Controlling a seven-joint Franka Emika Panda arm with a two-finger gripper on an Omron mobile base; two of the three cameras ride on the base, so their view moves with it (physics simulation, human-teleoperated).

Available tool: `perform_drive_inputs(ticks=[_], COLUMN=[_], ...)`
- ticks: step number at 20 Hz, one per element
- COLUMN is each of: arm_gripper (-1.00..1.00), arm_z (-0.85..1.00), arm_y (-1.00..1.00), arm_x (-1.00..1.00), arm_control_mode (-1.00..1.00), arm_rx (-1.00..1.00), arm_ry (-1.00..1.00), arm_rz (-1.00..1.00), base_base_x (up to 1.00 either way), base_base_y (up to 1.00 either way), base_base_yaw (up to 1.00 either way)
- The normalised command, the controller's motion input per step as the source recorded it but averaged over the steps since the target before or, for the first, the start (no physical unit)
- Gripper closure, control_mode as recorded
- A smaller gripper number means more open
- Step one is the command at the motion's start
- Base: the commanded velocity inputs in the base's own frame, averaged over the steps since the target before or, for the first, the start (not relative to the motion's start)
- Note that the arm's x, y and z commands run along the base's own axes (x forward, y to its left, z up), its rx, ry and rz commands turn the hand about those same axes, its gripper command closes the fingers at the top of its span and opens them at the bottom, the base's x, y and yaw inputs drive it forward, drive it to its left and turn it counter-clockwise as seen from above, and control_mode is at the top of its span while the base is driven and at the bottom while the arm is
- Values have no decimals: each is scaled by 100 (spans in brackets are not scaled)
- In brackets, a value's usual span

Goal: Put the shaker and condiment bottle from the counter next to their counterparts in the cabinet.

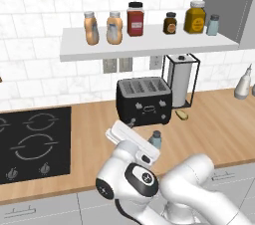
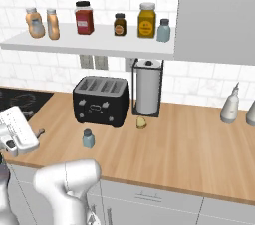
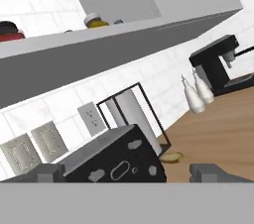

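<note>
We are holding our gripper point(image 3: 129, 173) empty, jaws wide apart, low before the toaster point(image 1: 144, 100). The shaker point(image 2: 88, 138) is standing on the counter point(image 2: 189, 144) just in front of it, unplaced. Both condiment bottles point(image 1: 114, 28) are sitting together on the cabinet point(image 1: 149, 47), so half seems done. Open room is waiting beside the matching shaker point(image 1: 212, 25), near the shelf's right edge.

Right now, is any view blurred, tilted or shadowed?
Left base view: sharp, even light; the shelf casts no visible shadow on the tiles. Right base view: equally sharp, no glare. Hand view: rolled, so the counter slopes; the toaster stays crisp.
</note>
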Motion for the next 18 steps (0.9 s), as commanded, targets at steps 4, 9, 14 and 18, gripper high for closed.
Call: perform_drive_inputs(ticks=[4,9,14,18], arm_gripper=[-100,-100,-100,-100], arm_z=[-36,-21,-11,-9], arm_y=[-25,-10,-3,-4], arm_x=[-1,0,0,3], arm_control_mode=[-100,-100,-100,-100], arm_rx=[0,0,0,0], arm_ry=[0,7,21,20], arm_rz=[0,0,-2,0], base_base_x=[0,0,0,0], base_base_y=[0,0,0,0], base_base_yaw=[0,0,0,0])
